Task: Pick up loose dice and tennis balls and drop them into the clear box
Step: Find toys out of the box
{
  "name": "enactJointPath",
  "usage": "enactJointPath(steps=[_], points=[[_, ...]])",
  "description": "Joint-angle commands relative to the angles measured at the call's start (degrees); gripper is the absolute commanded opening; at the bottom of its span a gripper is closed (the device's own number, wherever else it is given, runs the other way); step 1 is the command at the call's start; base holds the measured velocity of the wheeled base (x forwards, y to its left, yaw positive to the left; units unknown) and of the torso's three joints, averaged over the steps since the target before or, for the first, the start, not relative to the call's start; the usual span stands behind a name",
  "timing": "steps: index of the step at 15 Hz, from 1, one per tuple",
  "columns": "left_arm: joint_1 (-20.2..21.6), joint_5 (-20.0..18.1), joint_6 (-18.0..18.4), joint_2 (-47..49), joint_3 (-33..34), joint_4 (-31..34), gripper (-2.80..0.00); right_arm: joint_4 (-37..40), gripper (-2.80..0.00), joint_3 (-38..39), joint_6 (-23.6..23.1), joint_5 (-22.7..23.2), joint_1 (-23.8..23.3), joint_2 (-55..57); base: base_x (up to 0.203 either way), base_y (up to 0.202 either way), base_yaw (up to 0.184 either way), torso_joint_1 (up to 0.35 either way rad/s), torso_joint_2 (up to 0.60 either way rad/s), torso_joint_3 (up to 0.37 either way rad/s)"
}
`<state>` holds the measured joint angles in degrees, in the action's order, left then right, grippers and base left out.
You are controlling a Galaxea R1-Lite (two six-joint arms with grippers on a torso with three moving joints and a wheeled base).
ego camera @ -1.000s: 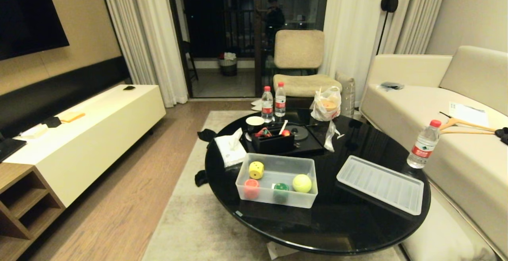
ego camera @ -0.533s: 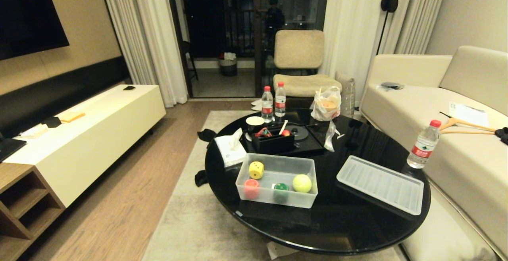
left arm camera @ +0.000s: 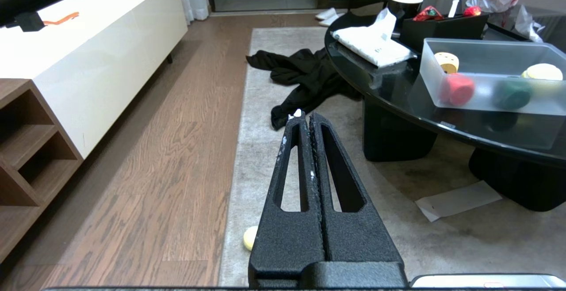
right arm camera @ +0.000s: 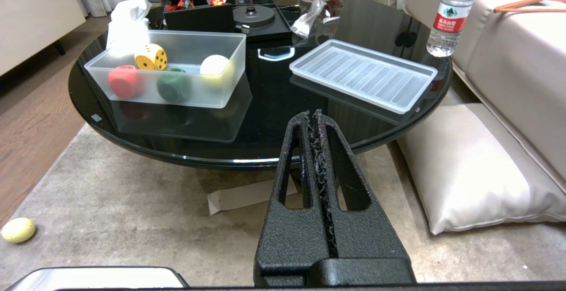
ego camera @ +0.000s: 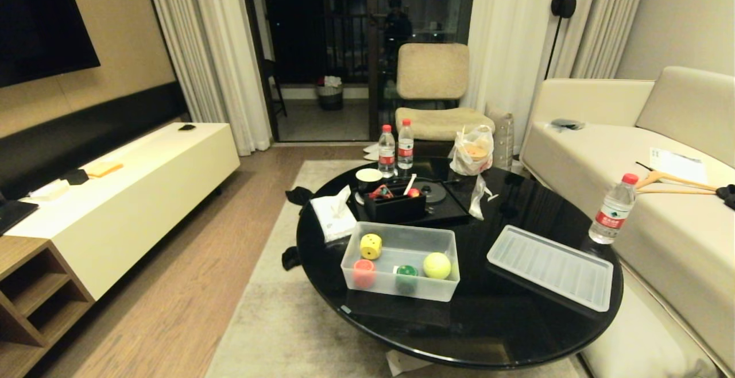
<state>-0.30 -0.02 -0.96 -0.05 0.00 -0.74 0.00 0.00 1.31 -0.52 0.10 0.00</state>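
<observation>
Head view: clear box sat uncovered on the coffee table, lid set aside so drops go straight in.
Box contents: one tennis ball plus yellow, red, green dice.
Loose item: tennis ball on the rug.
Left tool: closed, empty, parked low.
Right tool: same.

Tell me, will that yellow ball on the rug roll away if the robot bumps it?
Probably. The ball is round and lies loose on the flat rug, with nothing beside it to stop it. The rug's rough weave may slow it soon. It looks fuzzy, so it is likely light and not slippery.
</observation>
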Motion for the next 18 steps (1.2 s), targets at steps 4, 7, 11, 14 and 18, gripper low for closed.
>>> enactJointPath(steps=[4,7,11,14,18], points=[[-0.05,0.02,0.0,0.05,0.09,-0.05,-2.8,0.0,-2.8,0.09,0.01,-0.01,-0.01,0.0,0.0,0.0,0.0,0.0,0.0,0.0],[-0.05,0.02,0.0,0.05,0.09,-0.05,-2.8,0.0,-2.8,0.09,0.01,-0.01,-0.01,0.0,0.0,0.0,0.0,0.0,0.0,0.0],[-0.05,0.02,0.0,0.05,0.09,-0.05,-2.8,0.0,-2.8,0.09,0.01,-0.01,-0.01,0.0,0.0,0.0,0.0,0.0,0.0,0.0],[-0.05,0.02,0.0,0.04,0.09,-0.05,-2.8,0.0,-2.8,0.09,0.01,-0.01,-0.01,0.0,0.0,0.0,0.0,0.0,0.0,0.0],[-0.05,0.02,0.0,0.05,0.09,-0.05,-2.8,0.0,-2.8,0.09,0.01,-0.01,-0.01,0.0,0.0,0.0,0.0,0.0,0.0,0.0]])
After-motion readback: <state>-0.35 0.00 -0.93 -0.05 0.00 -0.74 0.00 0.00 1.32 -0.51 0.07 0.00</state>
